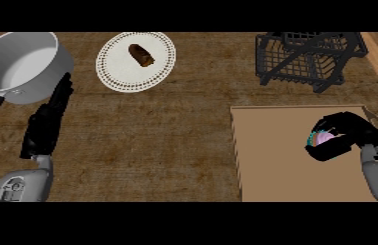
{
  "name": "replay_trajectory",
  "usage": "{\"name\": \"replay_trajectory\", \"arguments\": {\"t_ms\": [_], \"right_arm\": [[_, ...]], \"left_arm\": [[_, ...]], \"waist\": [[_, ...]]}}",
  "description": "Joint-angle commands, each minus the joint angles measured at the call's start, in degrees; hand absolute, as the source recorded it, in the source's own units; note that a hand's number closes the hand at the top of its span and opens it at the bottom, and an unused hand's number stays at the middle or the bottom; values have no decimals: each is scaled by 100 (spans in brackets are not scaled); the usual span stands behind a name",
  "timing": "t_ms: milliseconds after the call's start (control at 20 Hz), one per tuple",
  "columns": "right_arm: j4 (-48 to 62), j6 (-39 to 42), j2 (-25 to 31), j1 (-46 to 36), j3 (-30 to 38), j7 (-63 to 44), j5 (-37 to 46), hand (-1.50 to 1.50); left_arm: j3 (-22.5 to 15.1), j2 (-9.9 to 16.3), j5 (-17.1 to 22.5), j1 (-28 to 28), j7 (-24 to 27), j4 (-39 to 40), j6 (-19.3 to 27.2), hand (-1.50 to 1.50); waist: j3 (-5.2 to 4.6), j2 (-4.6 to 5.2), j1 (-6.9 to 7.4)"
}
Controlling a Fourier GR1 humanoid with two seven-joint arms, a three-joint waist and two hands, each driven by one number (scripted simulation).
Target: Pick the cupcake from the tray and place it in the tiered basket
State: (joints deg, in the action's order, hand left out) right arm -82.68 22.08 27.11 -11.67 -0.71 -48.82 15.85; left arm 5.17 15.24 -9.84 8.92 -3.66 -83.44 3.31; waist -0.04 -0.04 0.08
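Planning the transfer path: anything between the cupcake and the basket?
Nothing visible. The right hand is curled round the cupcake over the tray. The basket stands beyond the tray's far edge, with only bare counter between them. The plate and pot sit far left.

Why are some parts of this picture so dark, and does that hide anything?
In the head view, the black right hand curls over the cupcake, so only a pink sliver shows above the tray; the black left hand and dark tiered basket show little surface detail.
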Motion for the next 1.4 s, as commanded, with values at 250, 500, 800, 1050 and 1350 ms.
{"name": "replay_trajectory", "arguments": {"t_ms": [250, 500, 800, 1050, 1350], "right_arm": [[17, -978, -2037, -2131, -2211, -856, 1797, 150], [923, -2652, -2681, -3063, -2578, -892, 2405, 150], [972, -3726, -2704, -3984, -2358, -1107, 3544, 150], [1163, -3941, -2708, -4806, -2057, -1352, 4001, 150], [1017, -2504, -1928, -5321, -1395, -1288, 4209, 150]], "left_arm": [[-437, -209, -156, 269, 63, -20, -124, 0], [-263, -189, -175, 443, 27, 265, -1, 0], [-197, -152, -160, 103, 89, 90, 23, 0], [36, -22, -23, 85, 272, 305, -84, 0], [-195, -280, -238, -446, 60, -305, 163, 0]], "waist": [[-13, 81, 726], [1, 87, 401], [-2, 9, 209], [-3, 13, 103], [3, -28, 37]]}}
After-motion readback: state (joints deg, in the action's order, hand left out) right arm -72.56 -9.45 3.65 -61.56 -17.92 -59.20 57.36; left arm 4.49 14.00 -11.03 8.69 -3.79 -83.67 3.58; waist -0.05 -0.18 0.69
